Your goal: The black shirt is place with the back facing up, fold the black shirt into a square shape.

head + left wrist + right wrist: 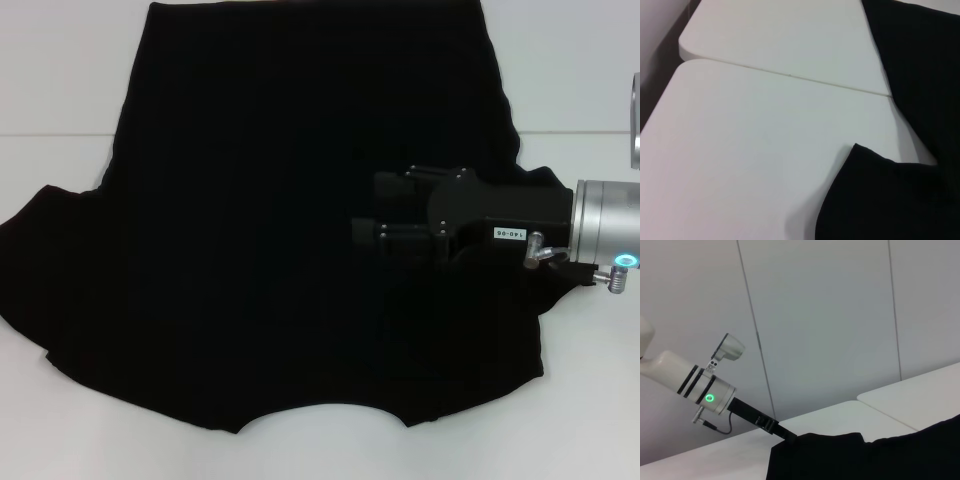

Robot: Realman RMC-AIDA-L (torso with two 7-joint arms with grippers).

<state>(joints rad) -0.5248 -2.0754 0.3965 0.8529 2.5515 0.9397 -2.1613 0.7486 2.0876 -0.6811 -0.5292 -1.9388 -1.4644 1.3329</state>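
1. Right claw [365, 225] reaches in from the right side in the head view, held well above the shirt [300, 230], fingers pointing toward the robot's left.
2. Open or closed: open, the black fingers standing apart against the black fabric.
3. Left claw [785, 436] is out of the head view; the right wrist view shows it far off at the shirt's edge, its tip lost against the fabric, so its state cannot be told.
4. Shirt lies spread flat on the white tabletop [590, 400], plain side up, covering most of the middle.
5. The far end of the shirt runs off the top of the head view; the near edge has a curved notch.
6. One sleeve spreads out toward the robot's left; the right sleeve sits partly under the right arm.
7. Left wrist view shows a sleeve corner and the shirt's edge [900, 200] on the tabletop [750, 150], with a seam between two tabletop panels.
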